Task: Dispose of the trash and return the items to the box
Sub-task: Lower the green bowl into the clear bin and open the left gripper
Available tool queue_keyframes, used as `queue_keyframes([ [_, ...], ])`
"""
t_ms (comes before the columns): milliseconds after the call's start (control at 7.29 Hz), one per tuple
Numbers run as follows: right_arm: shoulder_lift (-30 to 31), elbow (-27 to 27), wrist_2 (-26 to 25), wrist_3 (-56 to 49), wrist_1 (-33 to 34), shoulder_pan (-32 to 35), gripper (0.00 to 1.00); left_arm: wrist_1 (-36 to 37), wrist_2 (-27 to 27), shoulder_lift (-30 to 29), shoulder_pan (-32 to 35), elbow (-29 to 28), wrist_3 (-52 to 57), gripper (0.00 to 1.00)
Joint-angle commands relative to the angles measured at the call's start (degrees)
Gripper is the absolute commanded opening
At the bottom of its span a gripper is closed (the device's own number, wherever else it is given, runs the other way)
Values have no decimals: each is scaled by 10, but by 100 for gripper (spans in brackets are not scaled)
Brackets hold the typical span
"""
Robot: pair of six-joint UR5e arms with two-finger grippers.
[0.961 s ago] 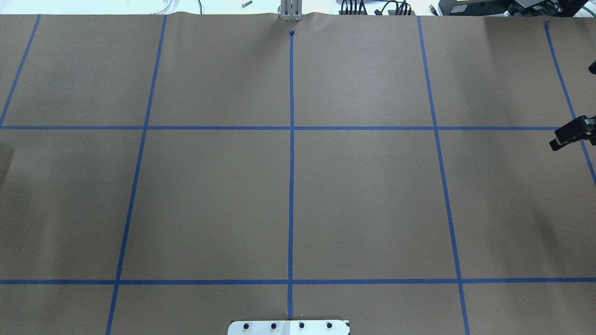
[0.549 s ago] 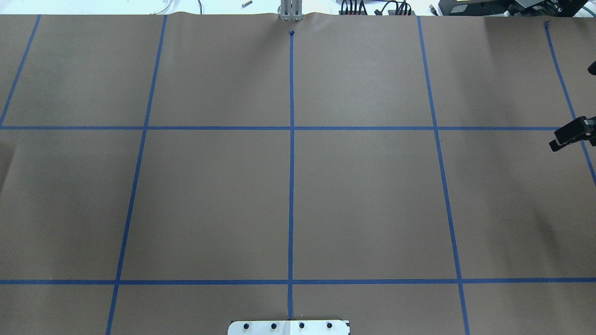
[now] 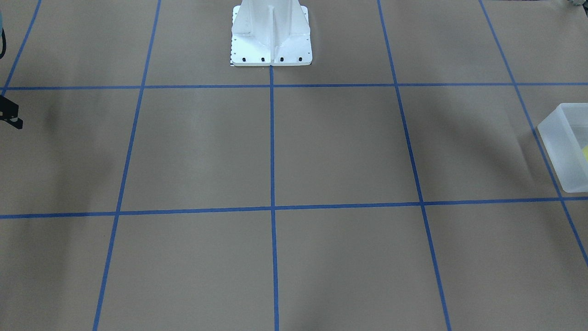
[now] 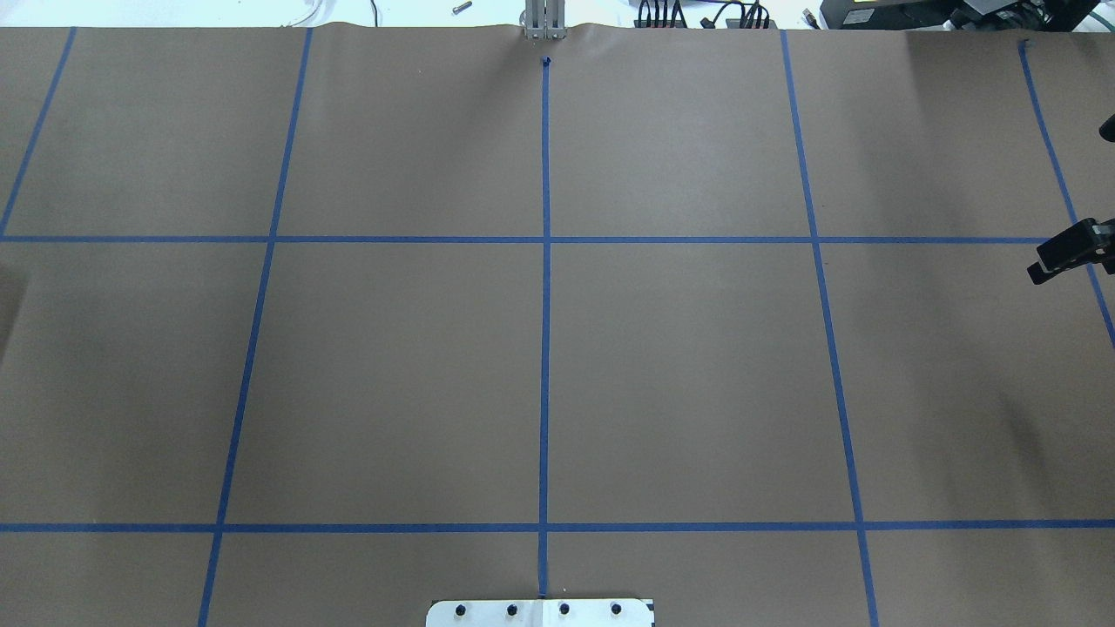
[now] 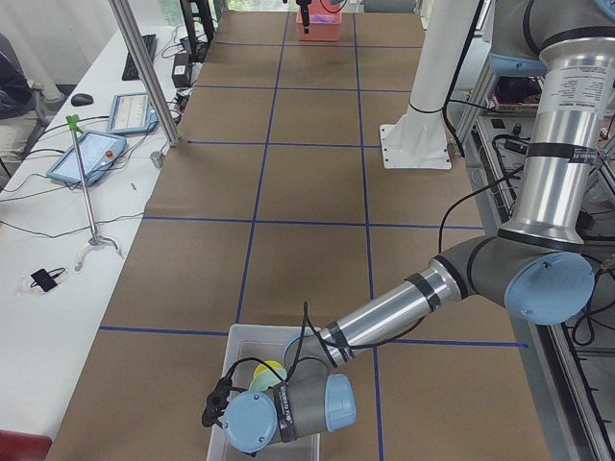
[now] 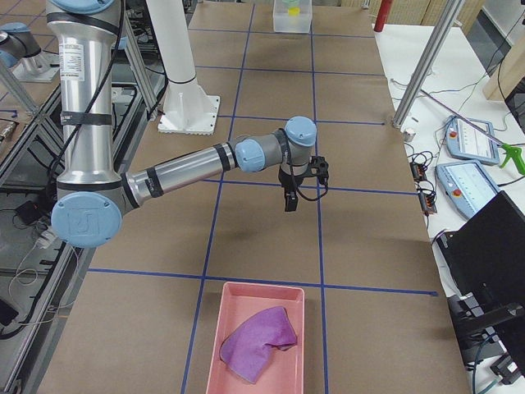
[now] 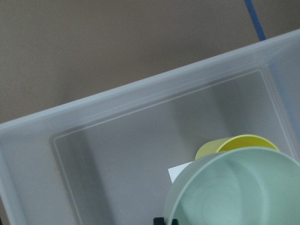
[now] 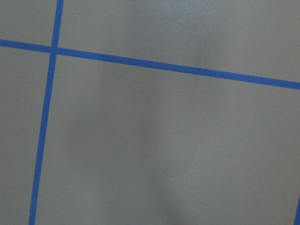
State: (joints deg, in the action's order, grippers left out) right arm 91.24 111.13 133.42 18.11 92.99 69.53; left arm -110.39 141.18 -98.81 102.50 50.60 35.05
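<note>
The box (image 3: pixel 562 138) stands at the table's end on my left and also shows in the exterior left view (image 5: pixel 240 341) and the left wrist view (image 7: pixel 140 103). The yellow cup (image 7: pixel 234 143) lies inside it. My left gripper (image 7: pixel 165 221) hangs over the box, shut on the rim of the mint-green bowl (image 7: pixel 234 197), which it holds above the box floor, partly covering the cup. Two black fingertips show. My right gripper (image 4: pixel 1058 257) hovers open and empty above bare table on my right; it also shows in the exterior right view (image 6: pixel 289 197).
A pink tray (image 6: pixel 258 295) holding a purple cloth (image 6: pixel 258 341) sits at the table's end on my right. The white robot base (image 3: pixel 271 46) stands at the near middle edge. Brown paper with blue tape lines covers the table.
</note>
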Motion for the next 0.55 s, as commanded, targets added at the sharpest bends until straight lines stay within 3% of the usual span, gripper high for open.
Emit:
queue_keyframes([
  [0, 1, 0, 0, 0, 0, 0, 100, 1, -22, -30, 30, -56, 27, 0],
  [412, 3, 0, 0, 0, 0, 0, 100, 0, -23, -49, 33, -90, 21, 0],
])
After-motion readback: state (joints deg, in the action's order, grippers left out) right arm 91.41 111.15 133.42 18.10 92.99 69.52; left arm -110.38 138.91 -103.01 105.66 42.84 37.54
